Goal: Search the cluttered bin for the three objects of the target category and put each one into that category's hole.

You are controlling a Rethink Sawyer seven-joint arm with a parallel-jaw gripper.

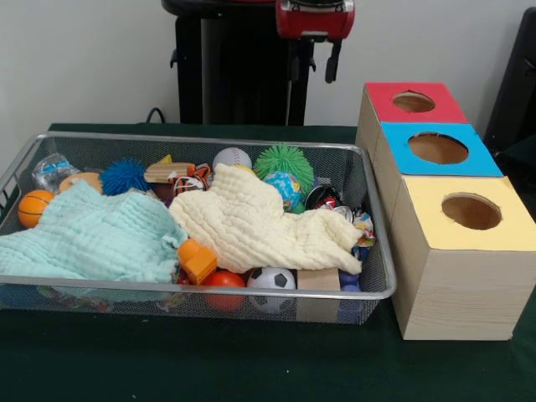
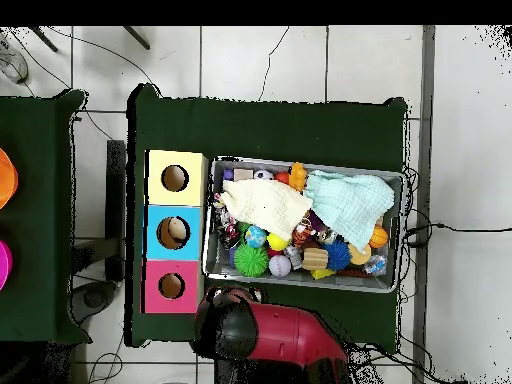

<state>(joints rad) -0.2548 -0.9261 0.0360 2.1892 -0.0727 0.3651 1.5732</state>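
The bin (image 1: 209,140) of silver wire mesh sits on the dark green table, full of toys; it also shows in the overhead view (image 2: 270,163). A cream cloth (image 1: 251,222) and a mint cloth (image 1: 92,234) cover much of its contents. Around them lie a green spiky ball (image 1: 285,161), a blue spiky ball (image 1: 126,176), a baseball (image 1: 232,157), a small basketball (image 1: 35,208) and a soccer ball (image 1: 270,280). Beside the bin stand three wooden boxes with round holes: red (image 1: 381,96), blue (image 1: 402,159) and yellow (image 1: 423,219). My gripper (image 1: 314,63) hangs open and empty, high behind the bin.
The boxes form a row along one short side of the bin: yellow (image 2: 160,160), blue (image 2: 158,215), red (image 2: 156,270). My red and black arm (image 2: 250,330) is drawn back at the table's edge. A second dark table (image 2: 40,200) stands off to the side.
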